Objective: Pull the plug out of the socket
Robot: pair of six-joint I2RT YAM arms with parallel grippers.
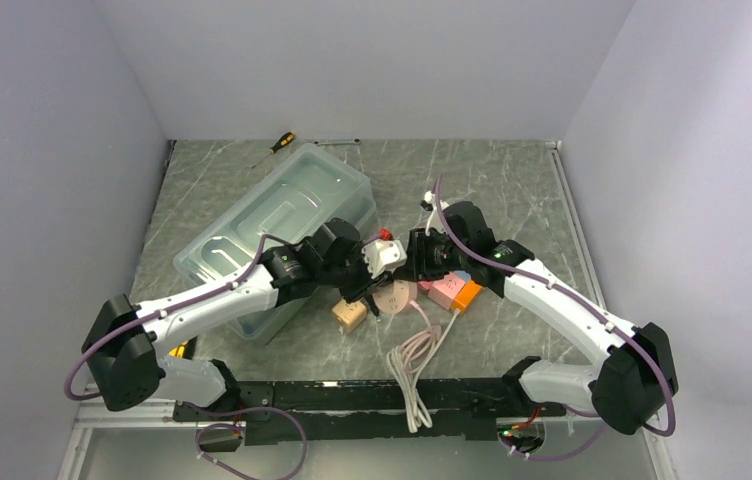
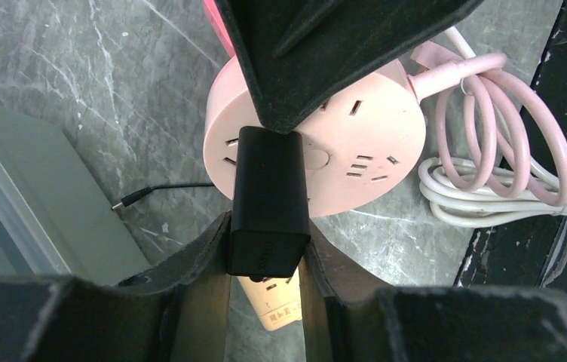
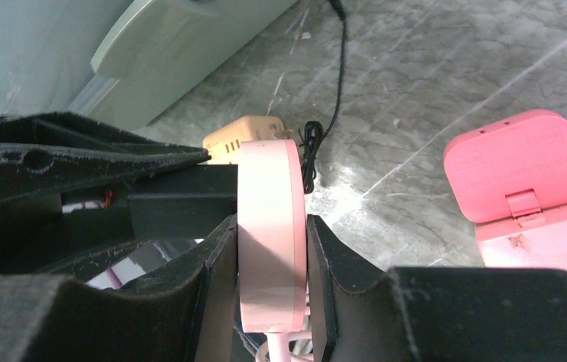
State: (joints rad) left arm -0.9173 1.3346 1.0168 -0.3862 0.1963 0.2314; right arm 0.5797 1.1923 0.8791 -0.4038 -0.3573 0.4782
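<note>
Socket (image 1: pixel 397 297) over mid-bench (image 1: pixel 512 190), between both arms: left pincer (image 2: pixel 265 256) on the plug (image 2: pixel 269 196) seated in its face, right pincer (image 3: pixel 271 256) across its rim. Tub (image 1: pixel 272 220) behind-left, screwdriver (image 1: pixel 277 145) beyond it. Small block (image 1: pixel 349 313) left of socket, boxes (image 1: pixel 455 292) right, cable coil (image 1: pixel 414 365) in front.

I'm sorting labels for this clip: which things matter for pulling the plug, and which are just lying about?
In use: black plug, pink socket, left gripper gripping the plug, right gripper clamping the socket.
Lying about: clear bin, screwdriver, pink case, tan adapter, orange block.
</note>
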